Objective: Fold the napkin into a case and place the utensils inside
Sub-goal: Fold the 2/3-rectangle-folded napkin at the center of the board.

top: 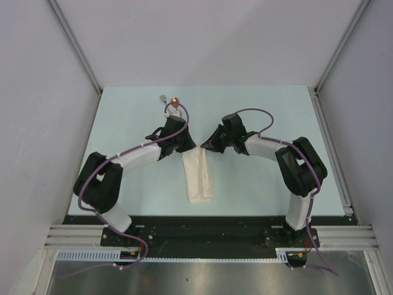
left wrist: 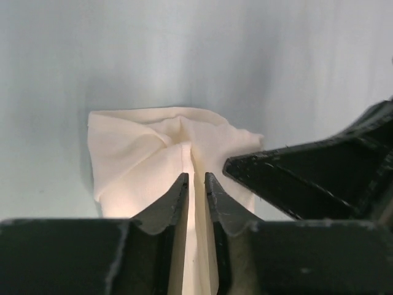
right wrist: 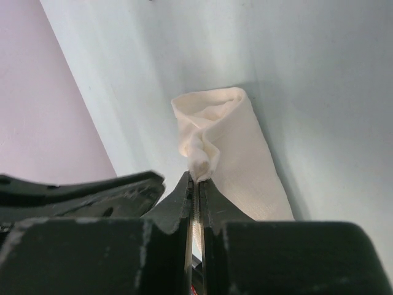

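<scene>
**Case at mid-bench, both hands at its far end**

The case [top: 198,178] lies on the bench [top: 258,110] between the two arms, running from near to far. At its far end the left hand [left wrist: 195,184] straddles a ridge of the cloth. Just to its right, the right hand [right wrist: 196,181] pinches the far corner. The utensils [top: 175,101] lie farther back, behind the left hand, apart from the case.
</scene>
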Robot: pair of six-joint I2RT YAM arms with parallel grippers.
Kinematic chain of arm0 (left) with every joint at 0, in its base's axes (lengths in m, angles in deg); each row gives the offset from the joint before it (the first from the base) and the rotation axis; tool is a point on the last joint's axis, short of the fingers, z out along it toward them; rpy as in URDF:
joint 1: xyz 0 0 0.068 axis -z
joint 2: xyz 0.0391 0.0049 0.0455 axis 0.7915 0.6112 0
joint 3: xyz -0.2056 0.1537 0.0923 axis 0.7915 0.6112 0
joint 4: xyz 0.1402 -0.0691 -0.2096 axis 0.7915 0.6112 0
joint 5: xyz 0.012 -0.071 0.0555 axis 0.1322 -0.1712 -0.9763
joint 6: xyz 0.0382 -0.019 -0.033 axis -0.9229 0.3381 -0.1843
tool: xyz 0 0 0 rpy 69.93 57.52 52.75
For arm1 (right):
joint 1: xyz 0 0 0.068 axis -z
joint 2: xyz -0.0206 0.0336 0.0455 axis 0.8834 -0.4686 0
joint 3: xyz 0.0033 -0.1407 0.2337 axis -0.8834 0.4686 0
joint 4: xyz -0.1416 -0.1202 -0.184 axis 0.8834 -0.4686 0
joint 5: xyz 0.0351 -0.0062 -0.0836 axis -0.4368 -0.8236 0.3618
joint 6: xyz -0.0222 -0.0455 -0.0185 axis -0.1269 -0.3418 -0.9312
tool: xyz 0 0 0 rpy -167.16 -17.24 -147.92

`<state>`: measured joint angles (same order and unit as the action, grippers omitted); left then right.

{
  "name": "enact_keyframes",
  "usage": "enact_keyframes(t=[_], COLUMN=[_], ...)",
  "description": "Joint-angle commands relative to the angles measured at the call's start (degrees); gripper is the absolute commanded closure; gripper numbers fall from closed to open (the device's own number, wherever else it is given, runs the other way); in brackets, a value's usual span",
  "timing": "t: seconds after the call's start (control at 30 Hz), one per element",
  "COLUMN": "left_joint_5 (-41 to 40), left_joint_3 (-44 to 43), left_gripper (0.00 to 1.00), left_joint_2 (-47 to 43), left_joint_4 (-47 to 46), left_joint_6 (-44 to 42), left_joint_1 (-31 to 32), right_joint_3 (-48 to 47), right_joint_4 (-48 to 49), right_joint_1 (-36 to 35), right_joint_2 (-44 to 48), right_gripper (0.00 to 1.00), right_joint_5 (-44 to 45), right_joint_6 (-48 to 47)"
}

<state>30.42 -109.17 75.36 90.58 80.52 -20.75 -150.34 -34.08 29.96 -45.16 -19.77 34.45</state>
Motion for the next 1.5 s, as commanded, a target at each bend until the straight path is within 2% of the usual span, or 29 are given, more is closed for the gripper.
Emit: enact_keyframes(t=[0.0, 0.17, 0.3, 0.5, 0.8, 0.93, 1.03, 1.23, 1.37, 1.47], left_joint_5=[-1.20, 0.73, 2.31, 3.71, 5.56, 7.14, 7.06, 1.53, -2.69, -5.86], left_joint_3=[4.85, 8.99, 6.62, 4.42, 9.51, 8.20, 7.06, 6.61, 10.21, 11.80], left_gripper=[0.82, 0.88, 0.92, 0.93, 0.92, 0.91, 0.91, 0.89, 0.88, 0.89], left_joint_2=[-6.44, -5.05, 0.31, 7.78, 4.20, 4.27, 2.09, -5.28, -10.12, -10.06], left_joint_4=[1.89, -5.14, -7.70, -13.32, -17.98, -16.76, -11.86, -0.07, 0.65, 1.44], left_joint_6=[1.45, 0.74, 0.39, 0.65, 0.92, 0.92, 1.54, 0.04, 0.13, -0.40], left_joint_1=[-0.37, -0.37, -0.37, -0.37, -0.46, -0.55, -0.55, -0.72, -1.07, -1.60], right_joint_3=[-0.47, -0.47, -1.26, -1.70, -1.35, -1.35, -1.17, -0.82, -1.43, -1.70], right_joint_4=[1.27, 1.10, 0.57, 1.44, 4.61, 6.81, 7.25, 7.69, 7.77, 6.99], right_joint_1=[0.28, -0.07, -0.51, -2.18, -2.97, -3.32, -3.15, -2.79, -3.41, -3.94], right_joint_2=[2.69, 2.87, 3.05, 2.08, 0.59, -0.29, -1.08, -1.70, -2.93, -3.11], right_gripper=[1.00, 1.00, 1.00, 1.00, 1.00, 1.00, 1.00, 1.00, 1.00, 1.00], right_joint_5=[0.05, 0.58, 1.02, 1.02, 1.81, 1.81, 1.46, 2.51, 2.34, 3.21], right_joint_6=[0.48, 0.83, 0.83, 2.58, 7.24, 9.70, 10.84, 11.81, 12.43, 12.52])
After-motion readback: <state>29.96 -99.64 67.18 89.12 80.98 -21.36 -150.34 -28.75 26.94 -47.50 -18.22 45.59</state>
